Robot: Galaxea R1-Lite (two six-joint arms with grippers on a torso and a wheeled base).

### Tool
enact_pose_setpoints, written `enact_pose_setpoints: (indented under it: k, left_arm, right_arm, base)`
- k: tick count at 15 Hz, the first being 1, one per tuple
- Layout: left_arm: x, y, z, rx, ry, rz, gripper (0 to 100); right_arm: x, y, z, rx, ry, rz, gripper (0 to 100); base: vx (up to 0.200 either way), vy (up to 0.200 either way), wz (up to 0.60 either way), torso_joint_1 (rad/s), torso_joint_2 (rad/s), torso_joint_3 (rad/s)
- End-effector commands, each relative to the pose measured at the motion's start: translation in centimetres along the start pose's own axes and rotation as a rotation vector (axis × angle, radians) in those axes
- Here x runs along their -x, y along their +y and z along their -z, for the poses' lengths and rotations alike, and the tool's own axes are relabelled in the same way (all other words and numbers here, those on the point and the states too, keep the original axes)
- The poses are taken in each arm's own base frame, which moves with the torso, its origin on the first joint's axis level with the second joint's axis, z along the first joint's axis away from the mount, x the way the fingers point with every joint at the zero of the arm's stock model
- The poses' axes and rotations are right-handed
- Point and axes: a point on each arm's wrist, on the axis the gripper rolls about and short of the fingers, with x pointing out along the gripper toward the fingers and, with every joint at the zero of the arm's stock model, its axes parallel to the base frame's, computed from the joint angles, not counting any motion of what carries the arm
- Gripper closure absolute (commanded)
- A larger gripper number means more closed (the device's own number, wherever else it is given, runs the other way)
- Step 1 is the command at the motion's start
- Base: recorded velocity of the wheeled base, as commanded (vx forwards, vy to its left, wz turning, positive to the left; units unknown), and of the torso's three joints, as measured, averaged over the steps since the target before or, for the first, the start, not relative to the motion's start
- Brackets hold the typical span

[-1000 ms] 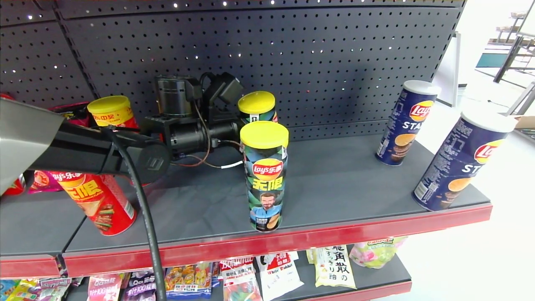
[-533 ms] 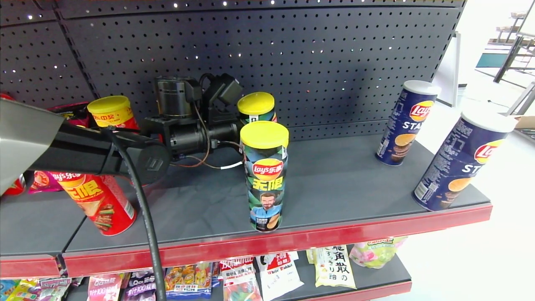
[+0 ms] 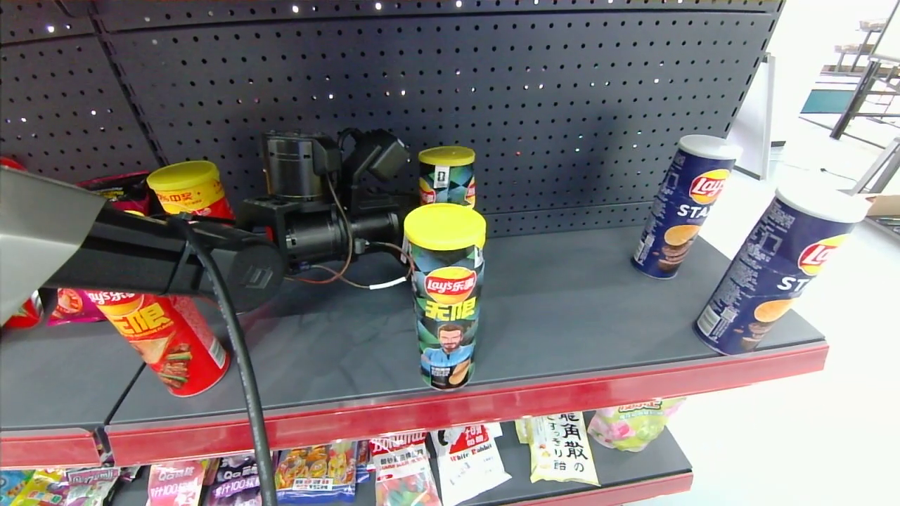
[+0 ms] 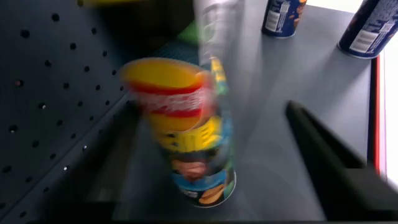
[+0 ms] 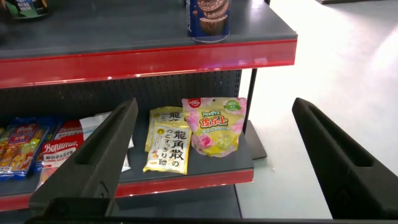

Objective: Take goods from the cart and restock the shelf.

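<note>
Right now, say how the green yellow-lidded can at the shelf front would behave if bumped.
The can is tall and narrow, so it probably tips easily. It stands near the shelf's red edge, so might fall off. Round, it would likely roll.

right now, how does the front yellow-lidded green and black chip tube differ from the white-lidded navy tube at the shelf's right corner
The green and black tube has a yellow lid; the navy tube a white one. The green and black tube stands centrally, the navy tube at the right end. Both stand upright near the front edge of the shelf.
</note>
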Motion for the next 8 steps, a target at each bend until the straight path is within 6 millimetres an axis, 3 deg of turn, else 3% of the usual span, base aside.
enact_pose_setpoints:
  k: [1,8]
  left_arm:
    - [0.4,0.0,-0.3,-0.002,-0.005,-0.005,0]
    - [3.6,-0.1,0.3,0.02,0.033,-0.045,0]
  right_arm:
    - [0.0,0.0,0.0,0.0,0.0,0.0,0]
    - [0.0,0.0,0.0,0.0,0.0,0.0,0]
  base:
    - [0.0,0.0,0.0,0.0,0.0,0.0]
    - [0.0,0.0,0.0,0.0,0.0,0.0]
